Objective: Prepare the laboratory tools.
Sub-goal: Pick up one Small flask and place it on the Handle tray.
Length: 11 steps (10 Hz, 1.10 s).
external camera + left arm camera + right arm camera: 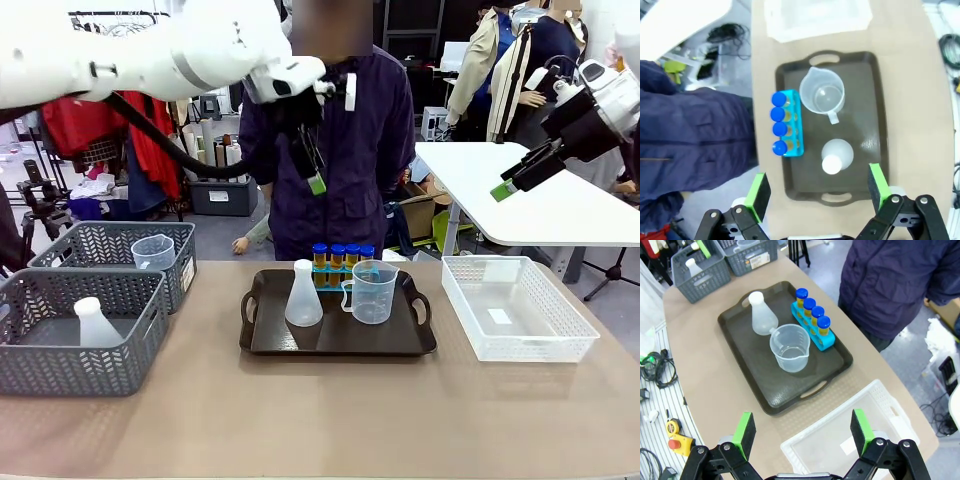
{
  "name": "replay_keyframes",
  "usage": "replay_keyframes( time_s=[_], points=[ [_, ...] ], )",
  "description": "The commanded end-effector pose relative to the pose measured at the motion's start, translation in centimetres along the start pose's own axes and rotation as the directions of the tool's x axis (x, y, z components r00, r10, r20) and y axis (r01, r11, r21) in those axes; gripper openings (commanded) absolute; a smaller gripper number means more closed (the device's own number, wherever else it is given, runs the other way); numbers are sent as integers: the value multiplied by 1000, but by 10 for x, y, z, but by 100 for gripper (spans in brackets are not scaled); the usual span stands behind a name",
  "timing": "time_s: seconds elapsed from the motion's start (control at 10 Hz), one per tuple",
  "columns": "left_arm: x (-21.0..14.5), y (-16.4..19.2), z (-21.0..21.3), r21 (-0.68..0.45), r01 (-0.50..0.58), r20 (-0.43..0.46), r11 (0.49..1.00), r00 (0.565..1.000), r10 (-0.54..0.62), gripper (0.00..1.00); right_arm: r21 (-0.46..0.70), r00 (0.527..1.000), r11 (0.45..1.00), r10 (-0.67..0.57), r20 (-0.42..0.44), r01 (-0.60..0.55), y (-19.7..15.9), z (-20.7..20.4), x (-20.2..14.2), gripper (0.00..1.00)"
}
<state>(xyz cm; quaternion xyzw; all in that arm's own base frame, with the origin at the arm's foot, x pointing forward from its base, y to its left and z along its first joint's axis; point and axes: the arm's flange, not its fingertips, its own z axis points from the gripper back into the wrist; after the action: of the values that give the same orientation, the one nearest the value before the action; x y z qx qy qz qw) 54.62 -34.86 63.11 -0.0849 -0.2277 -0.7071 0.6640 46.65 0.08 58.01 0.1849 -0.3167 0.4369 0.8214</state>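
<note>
A dark tray (338, 345) lies mid-table, at the far edge. On it stand a white conical flask (303, 296), a clear measuring beaker (372, 291) with a handle, and a blue rack (792, 125) holding several blue-capped tubes (342, 258) of amber liquid. My left gripper (308, 165) hangs high above the tray in front of the person, open and empty; its wrist view looks straight down on the flask (836, 156) and beaker (822, 96). High at the right, my right gripper (512, 183) is also open and empty, above the white basket (875, 425).
Two grey mesh baskets stand at the left: the near one (75, 350) holds another white flask (95, 323), the far one (110, 250) another clear beaker (152, 252). An empty white mesh basket (515, 305) sits right of the tray. A person (335, 150) stands at the far edge.
</note>
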Motion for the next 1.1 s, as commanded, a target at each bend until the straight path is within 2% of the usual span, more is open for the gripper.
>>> replay_keyframes(
  time_s=[0.0,0.2,0.4,0.6,0.8,1.0],
  points=[
    [-28,-24,26,75,22,62,997,998,-27,100,9,1000,1000,2,17,-2,0,1,1,100],
    [-44,-26,55,122,-27,107,992,994,14,100,9,1000,1000,2,17,-2,0,1,1,100],
    [-72,-34,79,121,-117,193,986,977,93,100,9,1000,1000,2,17,-2,0,1,1,100],
    [-103,-32,91,120,-179,207,976,966,152,100,9,1000,1000,2,17,-2,0,1,1,100],
    [-138,-24,86,29,-247,246,969,941,233,100,9,1000,1000,2,17,-2,0,1,1,100],
    [-164,-15,75,-6,-265,262,964,930,257,100,9,1000,1000,2,17,-2,0,1,1,100]
  ],
)
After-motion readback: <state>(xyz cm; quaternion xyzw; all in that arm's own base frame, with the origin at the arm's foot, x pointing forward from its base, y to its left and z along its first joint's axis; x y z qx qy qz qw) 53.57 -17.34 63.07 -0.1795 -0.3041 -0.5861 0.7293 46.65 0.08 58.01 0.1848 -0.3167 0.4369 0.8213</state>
